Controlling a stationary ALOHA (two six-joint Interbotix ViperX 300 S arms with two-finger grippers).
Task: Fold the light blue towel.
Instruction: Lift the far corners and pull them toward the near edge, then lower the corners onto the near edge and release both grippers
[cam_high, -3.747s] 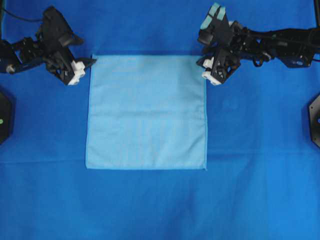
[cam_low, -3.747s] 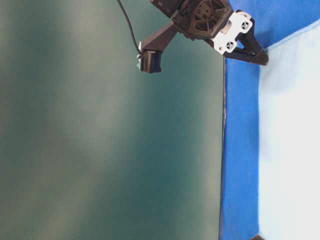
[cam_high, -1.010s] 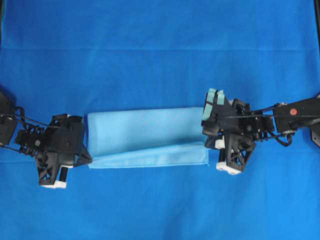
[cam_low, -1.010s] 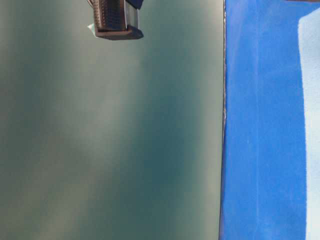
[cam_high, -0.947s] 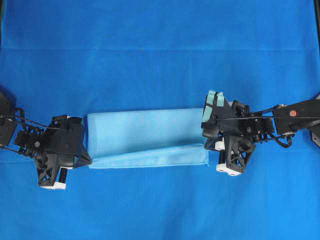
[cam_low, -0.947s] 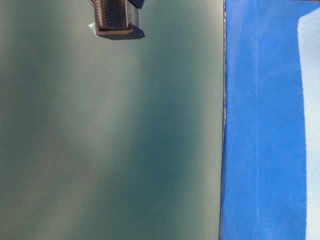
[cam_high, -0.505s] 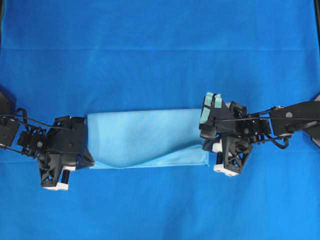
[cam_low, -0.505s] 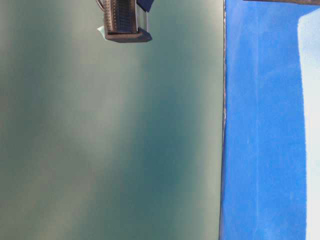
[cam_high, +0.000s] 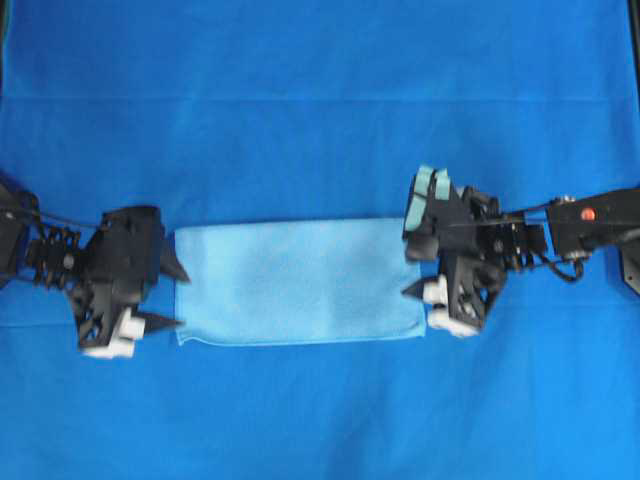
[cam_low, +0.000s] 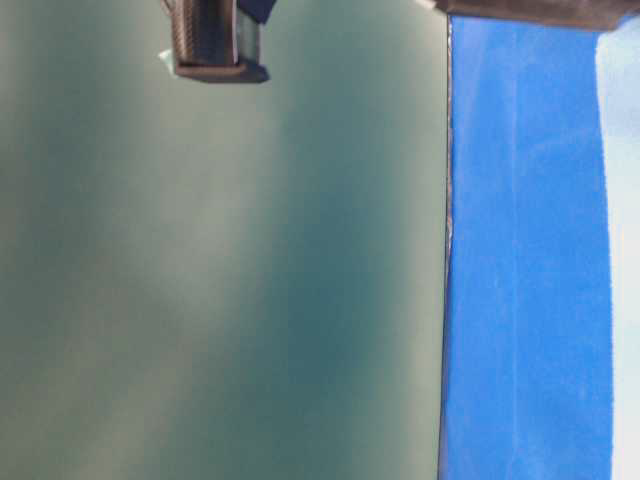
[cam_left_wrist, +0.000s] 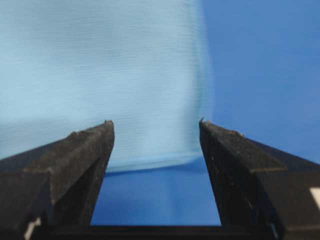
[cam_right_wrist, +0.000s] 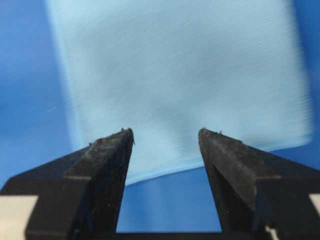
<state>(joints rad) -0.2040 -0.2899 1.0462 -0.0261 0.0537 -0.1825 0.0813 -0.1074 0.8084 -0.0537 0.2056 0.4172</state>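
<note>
Overhead view: light blue towel (cam_high: 298, 281) lying flat on the royal-blue cloth (cam_high: 320, 100), already doubled into a wide strip. Left gripper (cam_high: 172, 296) just off its left edge, jaws apart and empty. Right gripper (cam_high: 412, 292) at the right edge, jaws likewise spread, nothing held. Probably thin, soft and very light, prone to sagging, wrinkling or sliding when dragged. Best pinched at the corners of one short edge, both layers together, then carried across to the opposite edge.

Right hand (cam_right_wrist: 165, 134), black fingers (cam_right_wrist: 107, 165) spread and empty, before the light blue towel (cam_right_wrist: 185, 75) on royal-blue cloth (cam_right_wrist: 25, 100).
</note>
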